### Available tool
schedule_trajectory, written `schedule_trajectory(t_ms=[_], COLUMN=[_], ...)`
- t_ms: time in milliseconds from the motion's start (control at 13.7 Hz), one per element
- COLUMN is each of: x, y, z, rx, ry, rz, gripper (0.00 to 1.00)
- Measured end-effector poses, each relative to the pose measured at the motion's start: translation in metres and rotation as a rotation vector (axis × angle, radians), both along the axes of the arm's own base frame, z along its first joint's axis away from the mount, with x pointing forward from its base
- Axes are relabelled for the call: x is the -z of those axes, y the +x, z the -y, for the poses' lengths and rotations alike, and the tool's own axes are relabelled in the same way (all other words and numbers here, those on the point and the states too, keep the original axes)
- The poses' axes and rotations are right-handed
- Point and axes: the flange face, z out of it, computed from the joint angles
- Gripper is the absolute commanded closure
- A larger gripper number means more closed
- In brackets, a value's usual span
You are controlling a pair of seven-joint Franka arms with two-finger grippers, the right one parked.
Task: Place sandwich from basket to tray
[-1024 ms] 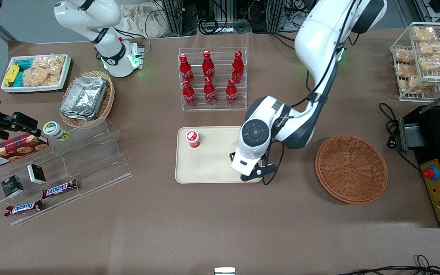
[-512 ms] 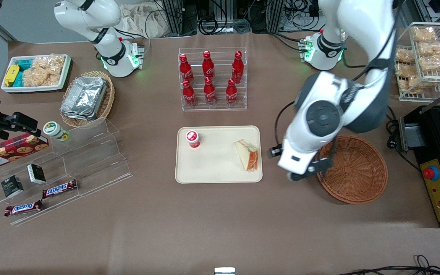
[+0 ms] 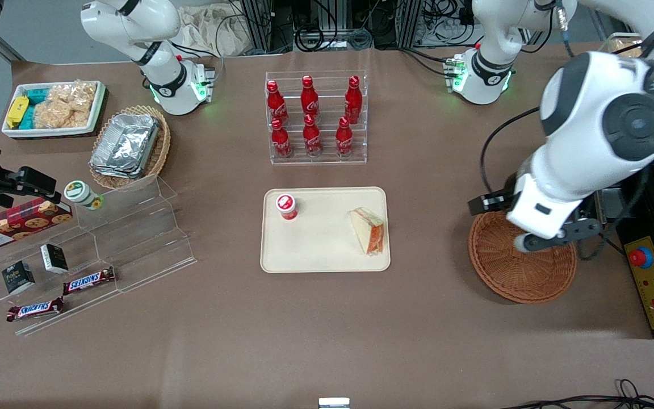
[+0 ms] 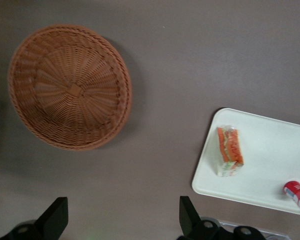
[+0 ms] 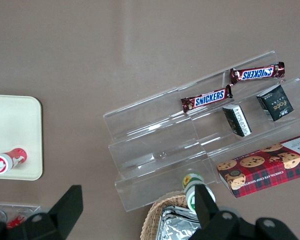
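Wedge sandwich (image 3: 368,231) lying on the cream tray (image 3: 321,250), at the edge toward the working arm's end; small red-capped bottle (image 3: 286,206) also on the tray, well apart from it; gripper (image 4: 121,220) raised above the bare table between the tray and the wicker basket (image 3: 503,278), fingers (image 4: 55,216) spread wide, holding nothing.

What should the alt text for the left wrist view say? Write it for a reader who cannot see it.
A wrapped triangular sandwich lies on a cream tray beside a small red-capped bottle, set apart from an empty reddish-brown wicker basket on the brown table. The open gripper hangs above the bare table between them, holding nothing.
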Motion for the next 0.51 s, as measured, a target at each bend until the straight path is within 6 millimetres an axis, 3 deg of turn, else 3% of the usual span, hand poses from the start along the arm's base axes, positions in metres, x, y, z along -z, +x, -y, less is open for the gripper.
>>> schedule_trajectory(t_ms=[293, 512], x=[-0.02, -0.029], y=[-0.017, -0.025], z=[-0.057, -0.069], rx=[0.127, 0.196], ry=[-0.008, 0.034], rz=[-0.026, -0.037], gripper=[0.0, 0.0])
